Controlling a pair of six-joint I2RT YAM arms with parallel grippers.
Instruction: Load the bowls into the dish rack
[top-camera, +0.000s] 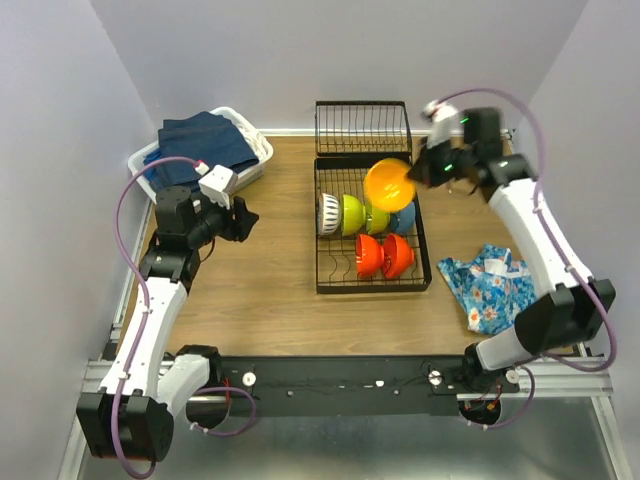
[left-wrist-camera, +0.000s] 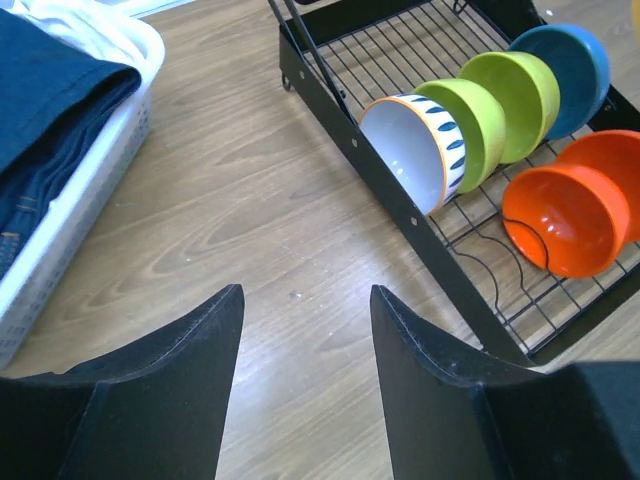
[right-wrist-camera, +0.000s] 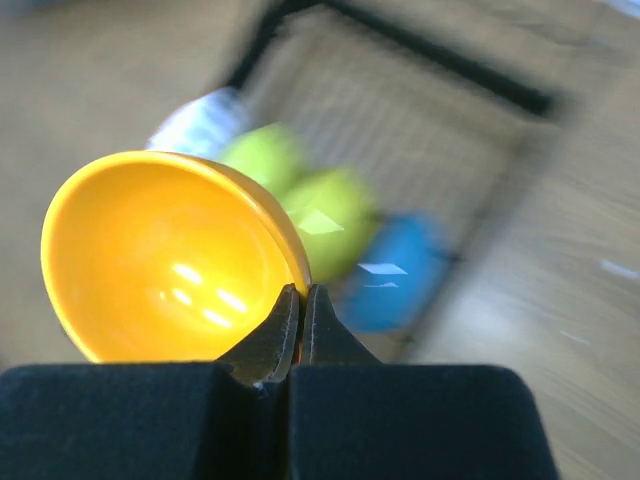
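The black wire dish rack (top-camera: 371, 284) holds a white ribbed bowl (top-camera: 328, 213), two lime-yellow bowls (top-camera: 352, 213), a blue bowl (top-camera: 404, 217) and two red-orange bowls (top-camera: 384, 256), all on edge. My right gripper (top-camera: 424, 170) is shut on the rim of the orange-yellow bowl (top-camera: 389, 183), held above the rack's far end; the right wrist view shows the rim pinched (right-wrist-camera: 301, 295). My left gripper (top-camera: 246, 218) is open and empty over bare table left of the rack; its fingers (left-wrist-camera: 195, 370) frame bare wood.
A white basket (top-camera: 258, 158) of navy towels stands at the back left. A floral blue cloth (top-camera: 490, 283) lies right of the rack. The smaller hinged wire section (top-camera: 362, 127) stands against the back wall.
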